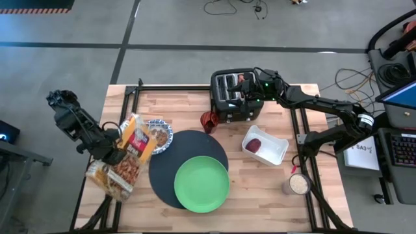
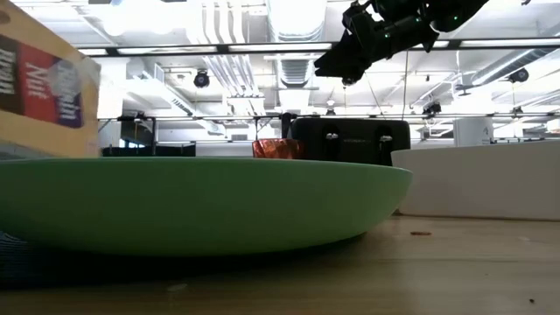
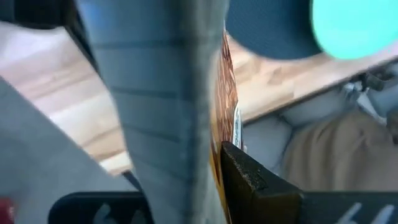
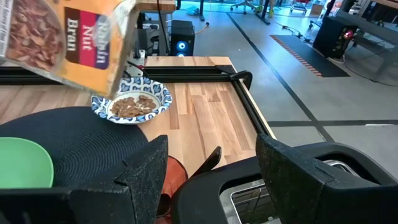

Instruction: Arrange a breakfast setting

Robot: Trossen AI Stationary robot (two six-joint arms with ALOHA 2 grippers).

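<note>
My left gripper (image 1: 112,153) is shut on a yellow Raisin Nut Bran cereal box (image 1: 129,156), held tilted at the table's left with its upper end over the small blue-and-white bowl (image 1: 159,135). The bowl (image 4: 132,106) holds brown cereal and stands on the table at the black mat's (image 1: 170,170) far-left rim. The lime-green plate (image 1: 201,184) lies on the mat's near part. The dark-red lump (image 1: 253,145) lies in the white tray (image 1: 273,153). My right gripper (image 4: 211,180) is open and empty above the black toaster (image 1: 234,97). The spoon does not show; a brown piece, likely the bagel, shows in the toaster. My left gripper pinches the cereal box by a thin edge, about midway along its length. One finger (image 3: 249,180) lies on the printed face (image 3: 225,124); the box hides the other. The box is lifted clear of the table and tilted, its upper end (image 4: 115,74) toward the bowl.
The toaster stands at the table's far middle, with a red object (image 1: 208,121) in front of it. A small jar (image 1: 298,184) stands near the right edge. Black frame rails (image 1: 296,123) run along the table's sides. Bare wood lies between the plate and the tray.
</note>
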